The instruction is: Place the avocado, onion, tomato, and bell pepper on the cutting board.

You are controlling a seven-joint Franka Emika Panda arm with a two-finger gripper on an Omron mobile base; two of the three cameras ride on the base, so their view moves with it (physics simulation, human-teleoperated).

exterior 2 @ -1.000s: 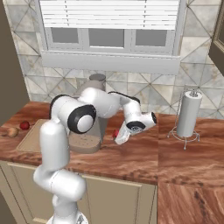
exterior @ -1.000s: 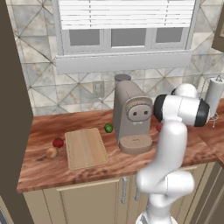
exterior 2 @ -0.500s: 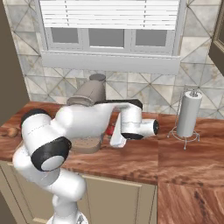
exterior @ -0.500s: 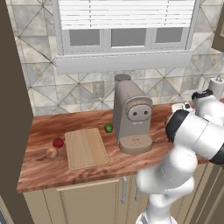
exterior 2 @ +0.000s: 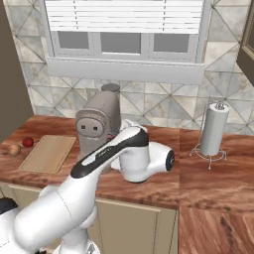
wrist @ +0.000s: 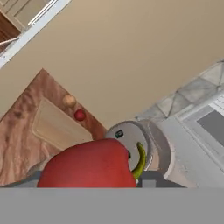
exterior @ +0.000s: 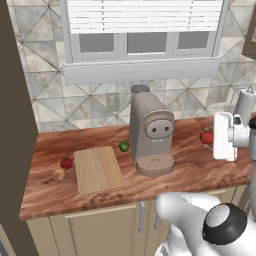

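With the red bell pepper (wrist: 89,164) close before the hand camera and seemingly gripped, though the jaws' state could not be told, the carry needed a level sweep past the coffee machine (exterior: 150,132) to the bare cutting board (exterior: 98,169) on the worktop (exterior: 190,170).

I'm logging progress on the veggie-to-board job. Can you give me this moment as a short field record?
cutting board: bare, on the counter left of the coffee machine
tomato: on the counter, just left of the board
onion: on the counter, in front of the tomato
avocado: on the counter between board and coffee machine
bell pepper: red, green stem, close before the hand camera, right of the coffee machine
gripper: near the pepper; open or shut cannot be told
paper towel holder: far right
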